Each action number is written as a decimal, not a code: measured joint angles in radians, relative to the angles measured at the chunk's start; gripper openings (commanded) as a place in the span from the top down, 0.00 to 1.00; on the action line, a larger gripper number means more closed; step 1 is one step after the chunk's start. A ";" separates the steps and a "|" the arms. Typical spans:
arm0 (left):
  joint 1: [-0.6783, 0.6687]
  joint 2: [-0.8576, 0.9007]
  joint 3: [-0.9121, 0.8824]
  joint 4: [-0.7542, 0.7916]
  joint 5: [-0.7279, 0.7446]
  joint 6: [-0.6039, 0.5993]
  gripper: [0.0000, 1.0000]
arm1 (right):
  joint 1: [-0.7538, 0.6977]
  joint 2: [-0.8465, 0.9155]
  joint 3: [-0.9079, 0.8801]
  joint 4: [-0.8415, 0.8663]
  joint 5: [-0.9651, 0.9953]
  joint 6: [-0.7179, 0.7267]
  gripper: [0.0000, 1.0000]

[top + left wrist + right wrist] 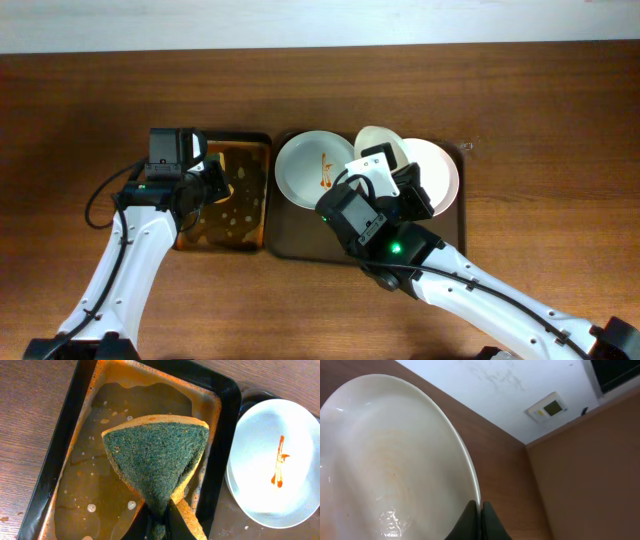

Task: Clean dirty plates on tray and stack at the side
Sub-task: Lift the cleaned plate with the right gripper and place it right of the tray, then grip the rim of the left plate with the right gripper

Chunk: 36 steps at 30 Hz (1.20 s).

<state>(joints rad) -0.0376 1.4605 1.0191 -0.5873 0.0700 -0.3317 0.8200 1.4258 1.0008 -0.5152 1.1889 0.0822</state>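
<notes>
Three white plates are over the dark brown tray (290,246). The left plate (305,165) lies flat with an orange-red sauce squiggle; it also shows in the left wrist view (260,475). The right plate (442,172) lies flat. My right gripper (392,162) is shut on the rim of the third plate (378,140), held tilted on edge above the tray; the right wrist view shows my fingers (481,507) pinching its rim, with a faint smear on this plate (385,460). My left gripper (159,512) is shut on a green-yellow sponge (155,455) over the black tray (67,415).
The small black tray (252,190) holds brownish soapy water with bubbles and sits just left of the brown tray. Bare wood-grain tabletop (540,120) lies to the right and in front. A white wall runs along the table's far edge.
</notes>
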 measured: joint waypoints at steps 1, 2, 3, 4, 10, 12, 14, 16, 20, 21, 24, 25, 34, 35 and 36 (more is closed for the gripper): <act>0.000 0.000 0.000 0.000 0.000 0.000 1.00 | -0.001 0.000 0.000 0.000 0.000 0.003 0.96; 0.000 0.000 0.000 0.000 0.000 0.000 1.00 | -0.008 0.000 0.000 -0.003 -0.024 0.010 0.96; 0.000 0.000 0.000 0.000 0.000 0.000 1.00 | -0.024 -0.001 0.002 -0.030 -0.062 0.043 0.96; 0.000 0.000 0.000 0.000 0.000 0.000 1.00 | -0.049 -0.003 0.004 -0.063 -0.107 0.081 0.96; 0.000 0.000 0.000 -0.001 0.000 0.000 1.00 | -0.455 -0.149 0.007 -0.149 -0.538 0.258 0.96; 0.000 0.000 0.000 -0.002 0.000 0.000 1.00 | -0.654 -0.187 0.014 -0.186 -0.669 0.282 0.96; 0.000 0.000 0.000 -0.003 0.000 0.000 1.00 | -0.858 -0.177 0.017 -0.229 -0.804 0.298 0.96; 0.000 0.000 0.000 -0.004 0.000 0.000 1.00 | -0.995 -0.155 0.017 -0.234 -0.905 0.304 0.96; 0.000 0.000 0.000 -0.004 0.000 0.000 1.00 | -1.296 -0.020 0.017 -0.214 -1.094 0.310 0.96; 0.000 0.000 0.000 -0.004 0.000 0.000 1.00 | -1.343 0.027 0.017 -0.209 -1.130 0.310 0.96; 0.000 0.000 0.000 -0.008 0.000 0.000 1.00 | -1.428 0.137 0.017 -0.147 -1.233 0.300 0.96; 0.000 0.000 0.000 -0.008 0.000 0.000 1.00 | -1.447 0.170 0.017 -0.128 -1.261 0.298 0.93; 0.000 0.000 0.000 -0.012 0.000 0.000 1.00 | -1.337 0.158 0.026 -0.091 -1.635 0.135 0.57; 0.000 0.000 0.000 -0.012 0.000 0.000 1.00 | -1.265 0.138 0.029 -0.117 -1.661 0.109 0.57; 0.000 0.000 0.000 -0.014 0.000 0.000 1.00 | -1.166 0.124 0.032 -0.130 -1.682 0.091 0.57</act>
<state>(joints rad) -0.0376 1.4605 1.0187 -0.6014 0.0704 -0.3317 -0.3462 1.5494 1.0325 -0.6453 -0.4927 0.1734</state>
